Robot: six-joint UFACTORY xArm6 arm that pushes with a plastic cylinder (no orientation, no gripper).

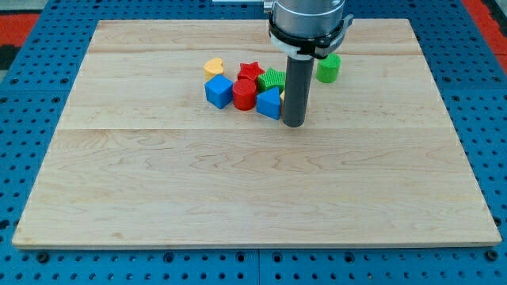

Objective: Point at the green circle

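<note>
Task not done yet, judging by the layout. The tip (293, 124) sits on the counter (238, 198) just beside the blue triangle (268, 103), at the right edge of the block cluster. The green circle (328, 68) stands apart from the cluster, up and to the right of the tip, w/ bare wood between them. What's left: approx. one short slide up-right to end next to it, w/o bumping it.

No hand on this arm, only a straight rod, so nothing opens, shuts or holds.

Left of the tip and a bit higher: red cylinder (244, 95), blue cube (219, 91), green star (272, 79), red star (251, 71), yellow heart (213, 66), all bunched close.

Counter is a pale wood board, flat and otherwise clear below the tip. Around it runs a blue pegboard (24, 261) w/ rows of holes; red patches show at the view's top corners.
</note>
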